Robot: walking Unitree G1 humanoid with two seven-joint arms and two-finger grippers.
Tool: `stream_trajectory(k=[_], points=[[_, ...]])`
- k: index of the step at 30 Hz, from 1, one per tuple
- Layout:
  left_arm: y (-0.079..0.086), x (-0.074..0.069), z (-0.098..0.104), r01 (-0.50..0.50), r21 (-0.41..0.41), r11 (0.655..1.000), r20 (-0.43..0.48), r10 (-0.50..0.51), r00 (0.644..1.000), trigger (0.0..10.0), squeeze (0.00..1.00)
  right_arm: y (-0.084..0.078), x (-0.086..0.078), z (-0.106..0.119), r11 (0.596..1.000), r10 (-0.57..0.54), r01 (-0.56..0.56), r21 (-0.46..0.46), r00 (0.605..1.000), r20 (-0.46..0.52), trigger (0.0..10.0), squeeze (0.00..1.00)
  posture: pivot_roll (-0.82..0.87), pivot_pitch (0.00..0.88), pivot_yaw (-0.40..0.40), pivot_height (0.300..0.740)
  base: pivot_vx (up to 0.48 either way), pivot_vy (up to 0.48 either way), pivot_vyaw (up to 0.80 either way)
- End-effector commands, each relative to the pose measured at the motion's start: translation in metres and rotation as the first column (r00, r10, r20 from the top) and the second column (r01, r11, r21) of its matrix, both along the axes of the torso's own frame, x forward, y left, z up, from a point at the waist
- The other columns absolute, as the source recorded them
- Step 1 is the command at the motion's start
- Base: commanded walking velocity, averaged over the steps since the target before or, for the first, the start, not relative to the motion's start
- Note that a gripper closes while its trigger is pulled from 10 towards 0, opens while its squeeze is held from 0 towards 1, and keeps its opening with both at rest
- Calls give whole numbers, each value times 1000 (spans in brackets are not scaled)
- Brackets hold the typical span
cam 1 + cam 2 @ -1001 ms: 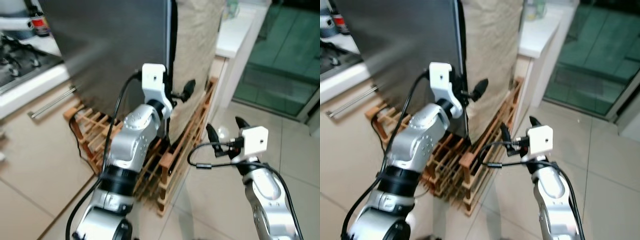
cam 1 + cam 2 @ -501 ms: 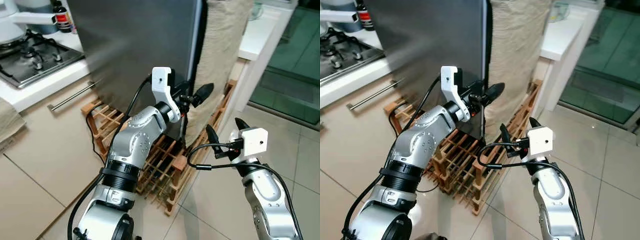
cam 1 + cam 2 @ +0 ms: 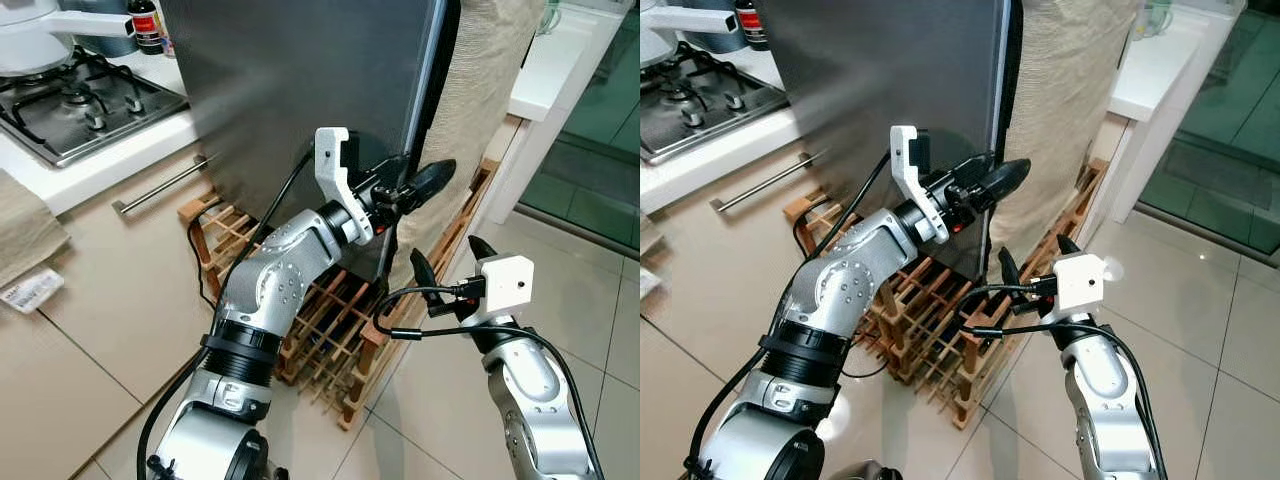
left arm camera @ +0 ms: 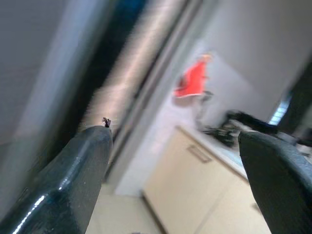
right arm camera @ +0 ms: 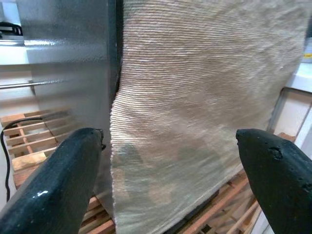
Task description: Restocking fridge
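Over the last second the left gripper (image 3: pixel 415 187), fingers spread, has reached up to the fridge door's (image 3: pixel 300 90) right edge beside the woven cloth (image 3: pixel 1065 110), probably to pull it open, while the right gripper (image 3: pixel 447 268) hovers spread and empty.

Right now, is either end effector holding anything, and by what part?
Nothing is held. The left end effector is open at the fridge door edge; the right end effector is open and empty below it.
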State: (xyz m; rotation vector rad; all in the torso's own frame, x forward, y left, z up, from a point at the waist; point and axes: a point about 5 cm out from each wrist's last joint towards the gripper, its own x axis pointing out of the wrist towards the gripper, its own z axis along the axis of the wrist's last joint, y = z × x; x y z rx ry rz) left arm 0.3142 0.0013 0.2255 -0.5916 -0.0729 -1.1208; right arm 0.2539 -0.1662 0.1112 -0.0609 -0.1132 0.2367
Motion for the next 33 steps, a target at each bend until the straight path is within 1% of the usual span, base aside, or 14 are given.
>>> stream_trajectory(k=[1,3,4,6,8,10,11,15,20,25,29,30,31,33], points=[[-39,-21,30,147,-122,982,60,-141,988,10000,0,-1,1,-1,1000,0,0,8,1000,-12,10000,0,-109,0,51,727,0,0,0],[-38,-21,29,144,-113,983,66,-137,988,10000,0,-1,1,-1,1000,0,0,8,1000,-12,10000,0,-109,0,51,727,0,0,0],[-31,-18,25,101,-85,991,59,-97,994,10000,0,-1,-1,-2,1000,-2,2,9,1000,-11,10000,0,-107,0,53,727,0,0,0],[-28,-17,22,81,-71,994,55,-77,996,10000,0,-2,-2,-2,1000,-4,4,9,1000,-12,10000,0,-106,0,53,727,0,0,0],[-11,-10,11,-26,1,1000,55,26,998,10000,0,-3,-6,-4,1000,-21,21,11,1000,-12,10000,0,-100,0,55,727,0,0,0],[-6,-9,9,-54,21,998,60,52,997,10000,0,-4,-7,-4,1000,-28,28,12,1000,-11,10000,0,-98,0,55,727,0,0,0],[12,-5,2,-156,74,985,75,151,986,10000,0,-8,-11,-3,997,-76,76,19,997,6,10000,0,-93,0,57,727,0,0,0],[23,-3,-1,-222,101,970,88,213,973,10000,0,-13,-14,-2,992,-121,121,32,992,15,10000,0,-87,0,56,727,0,0,0],[64,-9,0,-406,134,904,153,386,910,10000,0,-33,-22,-4,963,-263,262,62,965,2,10000,0,-76,0,56,727,0,0,0],[71,-18,2,-433,128,892,173,409,896,10000,0,-36,-18,-4,959,-277,276,64,961,2,10000,0,-67,0,56,727,0,0,0],[77,-28,-4,-464,183,867,224,422,878,10000,0,-41,-12,-1,944,-322,321,76,947,2,10000,0,-60,0,54,727,0,0,0],[80,-28,-11,-502,223,836,241,451,859,10000,0,-44,-12,0,935,-348,346,80,938,6,10000,0,-59,0,53,727,0,0,0],[85,-27,-18,-556,273,785,268,493,828,10000,0,-47,-13,1,925,-374,372,81,927,12,10000,0,-58,0,51,727,0,0,0],[95,-25,-33,-665,347,662,359,561,746,10000,0,-50,-16,1,911,-409,407,66,912,20,10000,0,-57,0,49,727,0,0,0]])
